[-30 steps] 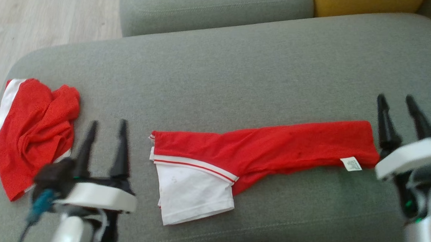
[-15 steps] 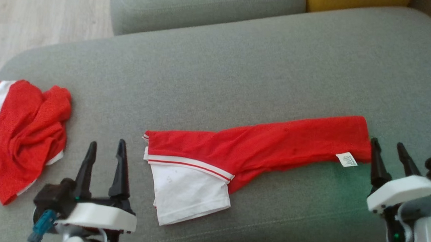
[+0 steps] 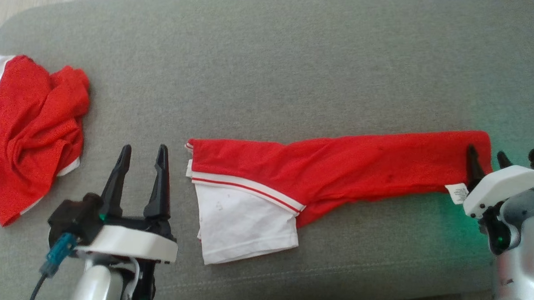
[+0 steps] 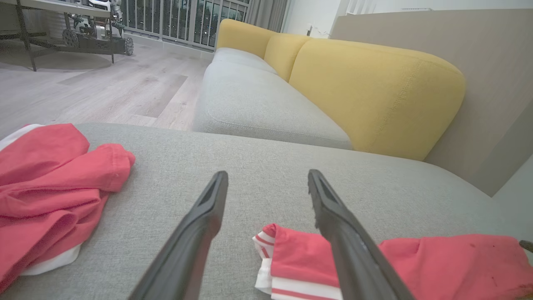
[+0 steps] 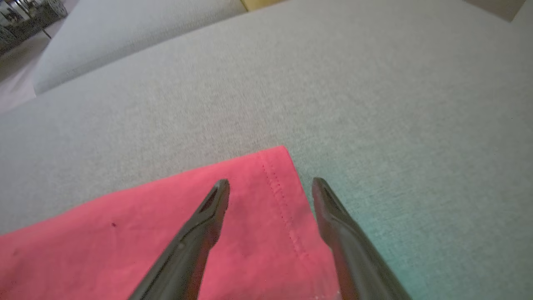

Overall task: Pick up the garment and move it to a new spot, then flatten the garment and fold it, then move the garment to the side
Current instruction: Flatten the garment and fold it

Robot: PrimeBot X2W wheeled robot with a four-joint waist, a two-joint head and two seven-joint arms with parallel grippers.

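Jaws spread wide on both grippers, with a red garment laid long across a grey seat.

The right gripper (image 3: 486, 154) is held with its fingers parted over the garment (image 3: 338, 166) at its right hem. One finger is seen above the red cloth and the other just past the stitched edge; nothing is pinched, and contact cannot be told. A white label (image 3: 458, 192) lies just beside it. The garment is folded into a narrow band, with a white panel (image 3: 241, 225) trimmed in red at its left end. The left gripper (image 3: 144, 148) is likewise spread and empty, just beside that end. A crumpled red-and-white cloth (image 3: 29, 126) lies at the seat's left edge. Bare seat (image 3: 297, 70) is seen behind the garment, and the front edge is near.
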